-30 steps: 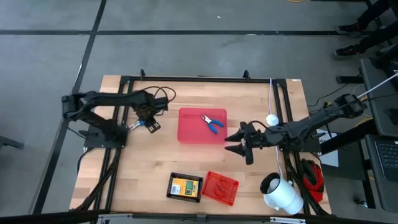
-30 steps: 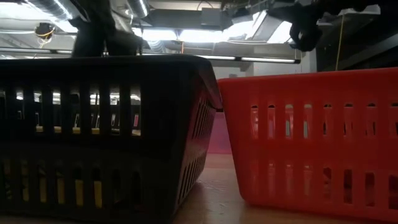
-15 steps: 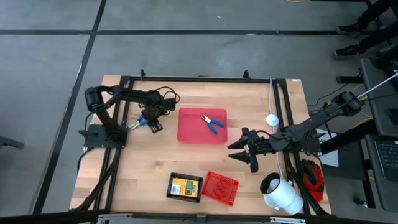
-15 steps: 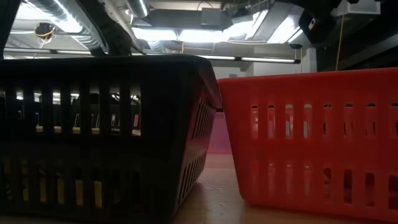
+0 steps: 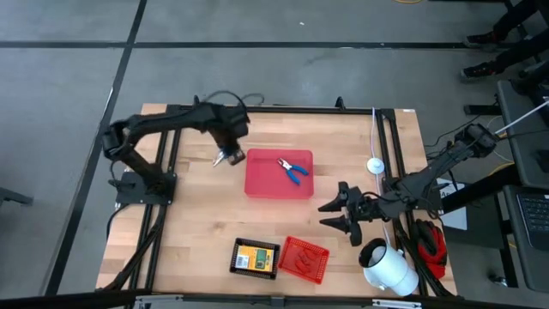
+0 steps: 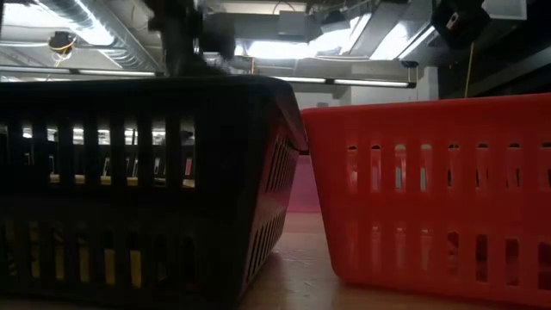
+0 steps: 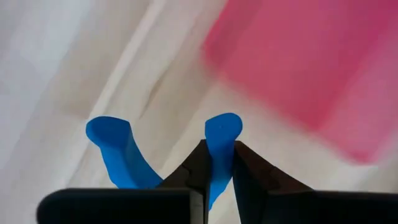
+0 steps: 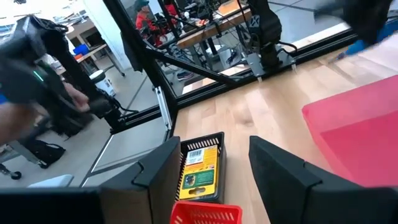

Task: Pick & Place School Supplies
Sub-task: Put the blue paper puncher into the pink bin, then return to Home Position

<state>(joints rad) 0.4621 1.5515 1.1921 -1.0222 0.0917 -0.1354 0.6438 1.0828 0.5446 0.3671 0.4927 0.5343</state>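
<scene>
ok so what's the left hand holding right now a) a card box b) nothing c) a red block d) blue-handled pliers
d: the left hand is shut on one blue handle of the pliers in the left wrist view, beside the red tray.

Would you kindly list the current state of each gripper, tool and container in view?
left gripper: shut on blue-handled pliers, raised beside the red tray's edge.
right gripper: open, empty, right of the tray.
second pliers: lying in the red tray.
black basket: holds a yellow-and-green box.
red mesh basket: upright; contents unclear.
</scene>
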